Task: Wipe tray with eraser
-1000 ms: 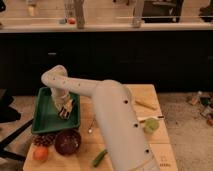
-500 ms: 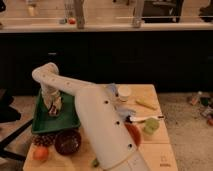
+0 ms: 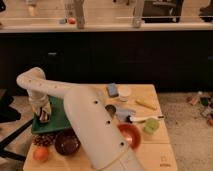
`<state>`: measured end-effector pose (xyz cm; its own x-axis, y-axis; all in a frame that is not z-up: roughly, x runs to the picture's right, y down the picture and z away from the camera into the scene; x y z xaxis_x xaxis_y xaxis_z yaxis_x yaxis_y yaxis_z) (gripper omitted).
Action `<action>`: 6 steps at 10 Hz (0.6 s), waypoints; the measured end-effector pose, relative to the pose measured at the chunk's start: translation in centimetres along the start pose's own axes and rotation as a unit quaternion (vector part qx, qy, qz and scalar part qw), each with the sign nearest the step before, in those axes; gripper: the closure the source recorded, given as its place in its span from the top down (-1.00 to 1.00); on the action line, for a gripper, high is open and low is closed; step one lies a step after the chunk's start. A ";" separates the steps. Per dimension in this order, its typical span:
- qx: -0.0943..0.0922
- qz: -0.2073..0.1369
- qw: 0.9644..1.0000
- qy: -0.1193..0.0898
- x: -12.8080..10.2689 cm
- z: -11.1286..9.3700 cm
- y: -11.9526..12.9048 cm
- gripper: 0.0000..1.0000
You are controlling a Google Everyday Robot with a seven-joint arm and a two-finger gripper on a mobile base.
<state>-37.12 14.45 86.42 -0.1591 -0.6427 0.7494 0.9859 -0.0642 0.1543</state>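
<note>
The robot's white arm [image 3: 95,125] fills the middle of the view. It rises from the lower edge, runs left to a bent elbow, and then drops straight down. At its end the tool [image 3: 43,116] hangs over the left part of the green tray [image 3: 52,125], low down and close to the tray's floor. The tool is together, but whether it is clamped on something thin cannot be told. Its lower end is dark, and the eraser cannot be made out separately from it.

The tray lies at the left rear of the wooden table [image 3: 162,150], and the thick arm link hides its right side. Just in front of the tray stands a dark brown bowl [image 3: 66,142], with an orange [image 3: 40,153] to its left near the table's front corner. A red bowl [image 3: 132,136] sits to the right of the arm. Farther back are a blue-grey block [image 3: 113,90] and a white round cup [image 3: 124,93], close beside each other. A yellow oblong thing [image 3: 146,104] and a pale green fruit [image 3: 149,126] lie toward the right edge.
</note>
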 end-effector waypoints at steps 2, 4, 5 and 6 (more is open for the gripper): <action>-0.025 -0.002 1.000 0.004 -2.6 0.2 1.9 -1.00; -0.022 0.020 1.000 0.005 -4.1 0.3 4.4 -1.00; -0.016 0.035 0.999 0.004 -4.5 0.4 5.4 -1.00; -0.006 0.055 0.998 0.003 -4.5 0.3 6.5 -1.00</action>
<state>-30.02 17.12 84.22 -0.0490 -0.6508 0.7577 0.9980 -0.0013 0.0634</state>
